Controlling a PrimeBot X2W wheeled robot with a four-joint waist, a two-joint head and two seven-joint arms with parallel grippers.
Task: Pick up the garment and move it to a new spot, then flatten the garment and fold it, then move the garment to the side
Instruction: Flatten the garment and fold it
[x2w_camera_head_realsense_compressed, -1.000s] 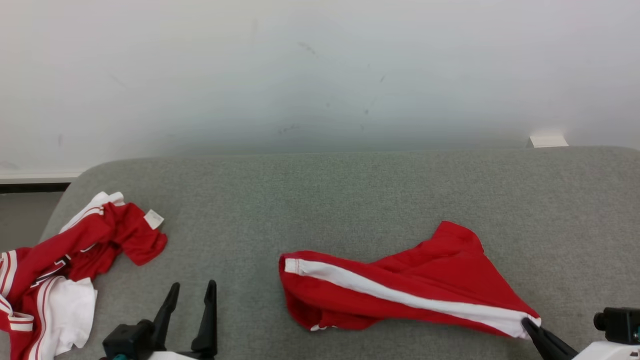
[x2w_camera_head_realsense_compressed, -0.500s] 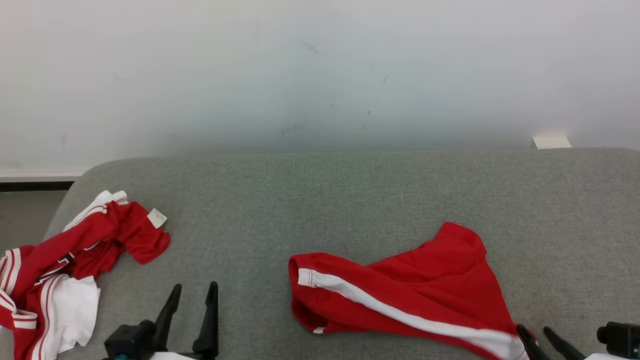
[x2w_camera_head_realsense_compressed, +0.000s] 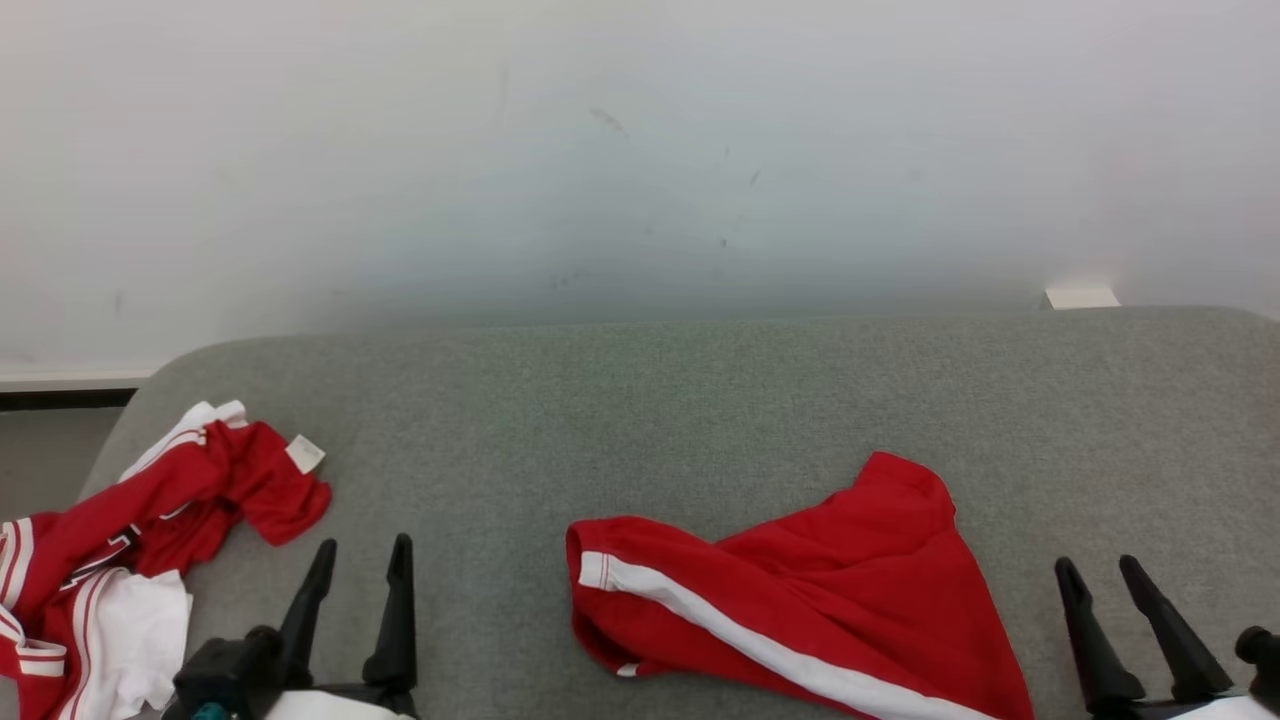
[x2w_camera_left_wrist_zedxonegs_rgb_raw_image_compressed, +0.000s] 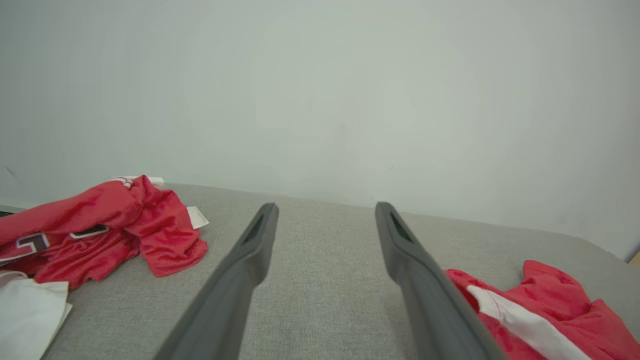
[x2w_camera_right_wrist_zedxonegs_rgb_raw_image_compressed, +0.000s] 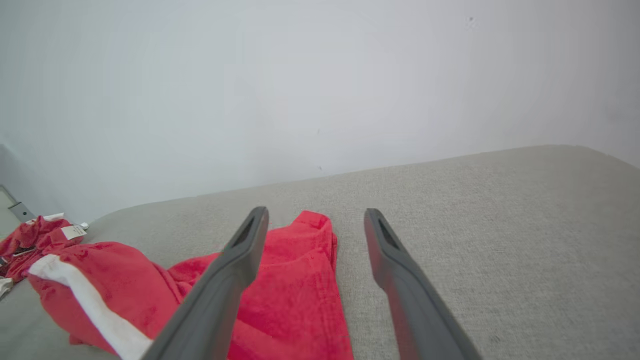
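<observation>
A second ago my right tool (x2w_camera_head_realsense_compressed: 1096, 565) was pinched on the white-striped corner of the red garment (x2w_camera_head_realsense_compressed: 840, 590). Now it has let go and stands just off the cloth's 3 o'clock edge, fingers spread wide, holding nothing. So the garment is laid at its new spot, about 5 o'clock on the grey worktop (x2w_camera_head_realsense_compressed: 640, 400), rumpled; flattening comes next, I judge. My left tool (x2w_camera_head_realsense_compressed: 363, 545) waits at 7 o'clock, likewise wide open and empty, between the garment and the other red-and-white heap (x2w_camera_head_realsense_compressed: 120, 540).
</observation>
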